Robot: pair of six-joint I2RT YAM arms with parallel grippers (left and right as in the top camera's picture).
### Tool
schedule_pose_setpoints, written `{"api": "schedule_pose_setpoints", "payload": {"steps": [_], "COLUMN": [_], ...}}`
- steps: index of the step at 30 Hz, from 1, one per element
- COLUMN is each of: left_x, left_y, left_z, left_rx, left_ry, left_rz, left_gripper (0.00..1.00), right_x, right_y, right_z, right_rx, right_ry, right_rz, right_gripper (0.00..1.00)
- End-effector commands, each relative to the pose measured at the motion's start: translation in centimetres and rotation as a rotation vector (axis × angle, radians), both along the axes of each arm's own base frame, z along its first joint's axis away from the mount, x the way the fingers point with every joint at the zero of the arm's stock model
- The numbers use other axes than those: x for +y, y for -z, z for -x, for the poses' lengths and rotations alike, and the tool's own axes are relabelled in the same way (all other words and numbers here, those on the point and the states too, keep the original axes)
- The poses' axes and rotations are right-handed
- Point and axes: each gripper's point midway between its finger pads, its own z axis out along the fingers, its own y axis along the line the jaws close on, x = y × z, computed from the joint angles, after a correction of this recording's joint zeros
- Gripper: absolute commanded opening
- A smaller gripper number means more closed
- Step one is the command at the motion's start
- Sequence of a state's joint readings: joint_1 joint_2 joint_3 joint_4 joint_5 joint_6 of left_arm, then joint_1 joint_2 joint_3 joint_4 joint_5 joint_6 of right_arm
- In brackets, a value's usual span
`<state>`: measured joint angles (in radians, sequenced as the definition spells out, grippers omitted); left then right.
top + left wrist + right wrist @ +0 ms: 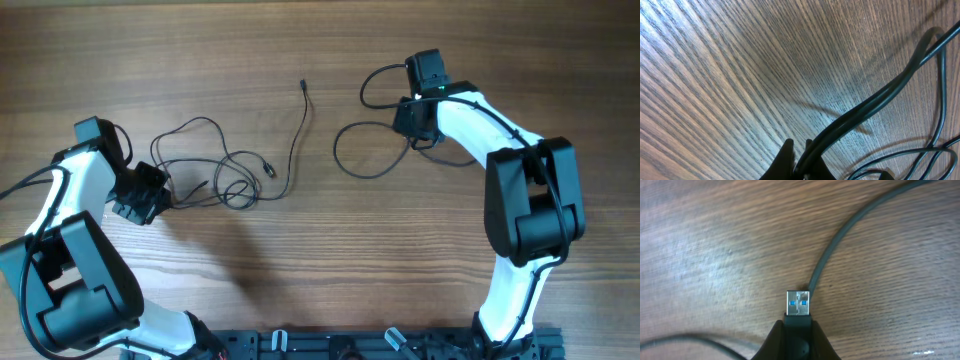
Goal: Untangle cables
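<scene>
A knot of thin black cables [215, 170] lies left of centre, and one strand runs up to a small plug [303, 85]. My left gripper [160, 195] is at the knot's left edge. In the left wrist view that left gripper [800, 147] is shut on a black cable [875, 100], which leads off to the upper right. A separate cable [345, 160] curls in a loop at the right. My right gripper [418, 135] is at its end. The right wrist view shows this gripper [797, 325] shut on the black body of a USB plug [798, 303], its metal tip sticking out.
The wooden table [300, 270] fills all views. Both arm bases stand at the near edge, with a black rail [380, 345] between them. A thicker black lead [375, 85] loops beside the right wrist.
</scene>
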<state>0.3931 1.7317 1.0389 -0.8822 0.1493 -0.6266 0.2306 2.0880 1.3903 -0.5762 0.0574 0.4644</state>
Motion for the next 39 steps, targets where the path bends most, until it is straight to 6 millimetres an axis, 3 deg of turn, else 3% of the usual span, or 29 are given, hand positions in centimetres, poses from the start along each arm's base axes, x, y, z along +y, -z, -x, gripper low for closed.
{"api": "schedule_pose_setpoints", "payload": {"steps": [1,8,11,13,15,18,21,25,28,29,31,32,34,37,39], "left_x": [0.1,0.0,0.0,0.0,0.0,0.0,0.0,-0.1,-0.1,-0.2,-0.2,-0.2,-0.2,-0.1,-0.1], "left_y": [0.4,0.3,0.3,0.3,0.3,0.3,0.3,0.3,0.3,0.3,0.3,0.3,0.3,0.3,0.3], "left_z": [0.4,0.7,0.7,0.7,0.7,0.7,0.7,0.8,1.0,1.0,1.1,1.1,1.1,1.0,1.0], "left_rx": [0.017,0.03,0.03,0.03,0.03,0.031,0.03,0.035,0.042,0.045,0.048,0.048,0.046,0.044,0.044], "left_ry": [-0.011,-0.011,-0.011,-0.011,-0.011,-0.011,-0.011,-0.011,-0.011,-0.011,-0.011,-0.011,-0.011,-0.011,-0.011], "left_rz": [-0.006,-0.001,-0.001,-0.001,-0.001,-0.001,-0.001,0.001,0.004,0.005,0.006,0.006,0.006,0.004,0.004], "left_gripper": [0.04,0.04,0.04,0.04,0.04,0.04,0.04,0.04,0.04,0.04,0.04,0.04,0.04,0.04,0.04], "right_x": [3.1,2.7,2.7,3.4,3.6,1.4,-0.9,-1.8,-2.7,-3.1,-4.0,-4.5,-5.0,-4.5,-5.0], "right_y": [1.5,-11.5,-15.2,-16.3,-15.6,-13.8,-12.6,-11.1,-9.5,-8.7,-6.7,-5.4,-3.4,-0.6,-0.1], "right_z": [3.5,0.8,1.3,2.3,3.7,4.2,2.8,-0.1,-1.1,-1.2,-1.2,-1.0,-0.5,1.1,2.1], "right_rx": [0.13,-0.196,-0.275,-0.275,-0.211,-0.152,-0.187,-0.253,-0.252,-0.236,-0.193,-0.162,-0.11,0.006,0.051], "right_ry": [-0.204,-0.233,-0.254,-0.277,-0.291,-0.209,-0.035,0.099,0.179,0.206,0.235,0.245,0.233,0.097,0.077], "right_rz": [-0.095,-0.073,-0.078,-0.119,-0.133,-0.027,0.045,0.01,-0.012,-0.014,-0.004,0.006,0.027,0.041,0.074], "right_gripper": [0.04,0.04,0.04,0.04,0.07,0.09,0.1,0.13,0.17,0.21,0.41,0.57,0.99,1.0,1.0]}}
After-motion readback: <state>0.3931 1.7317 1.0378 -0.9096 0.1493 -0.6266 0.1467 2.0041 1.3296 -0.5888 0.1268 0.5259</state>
